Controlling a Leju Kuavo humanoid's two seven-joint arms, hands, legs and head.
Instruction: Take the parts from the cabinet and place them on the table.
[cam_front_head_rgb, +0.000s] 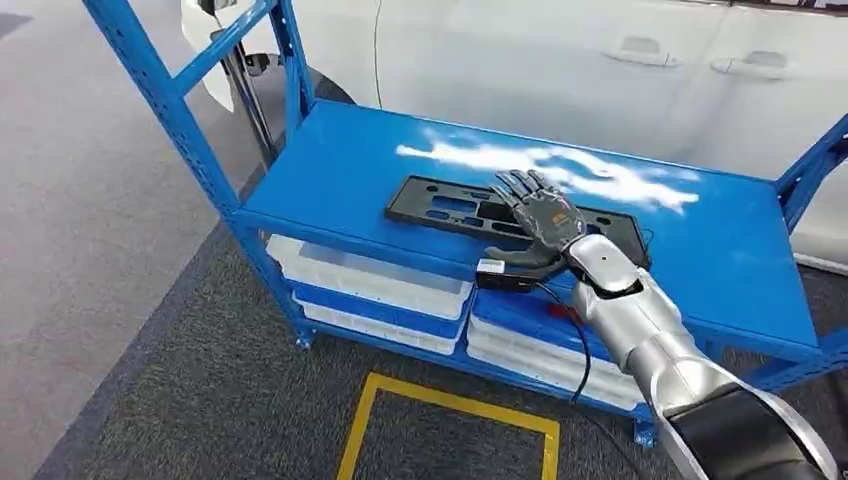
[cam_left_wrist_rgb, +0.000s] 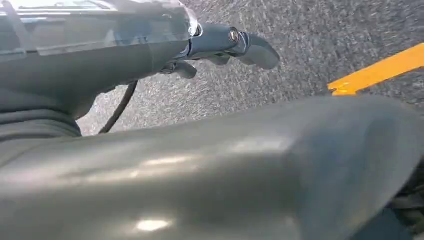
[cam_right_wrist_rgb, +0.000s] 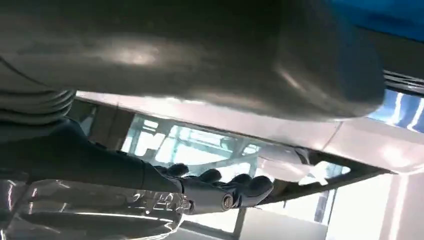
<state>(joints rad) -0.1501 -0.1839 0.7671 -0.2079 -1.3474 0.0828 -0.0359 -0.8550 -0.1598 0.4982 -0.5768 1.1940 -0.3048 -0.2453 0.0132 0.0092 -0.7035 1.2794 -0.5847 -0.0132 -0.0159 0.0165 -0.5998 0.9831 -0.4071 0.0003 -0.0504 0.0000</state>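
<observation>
A flat black plastic part (cam_front_head_rgb: 440, 205) with cut-outs lies on the top shelf of the blue cabinet rack (cam_front_head_rgb: 340, 160). My right hand (cam_front_head_rgb: 545, 215) reaches over the right half of the part, its fingers stretched out flat above it and its thumb down by the shelf's front edge. The right wrist view has the same hand (cam_right_wrist_rgb: 215, 192) with its fingers straight and nothing between them and the thumb. My left hand (cam_left_wrist_rgb: 220, 42) hangs over grey carpet and holds nothing, with its fingers loosely extended.
White bins (cam_front_head_rgb: 370, 280) fill the rack's lower shelves. A white car (cam_front_head_rgb: 560, 60) stands right behind the rack. Blue uprights rise at the rack's left and right ends. A yellow taped square (cam_front_head_rgb: 450, 400) marks the carpet in front; a yellow line (cam_left_wrist_rgb: 380, 72) lies near my left hand.
</observation>
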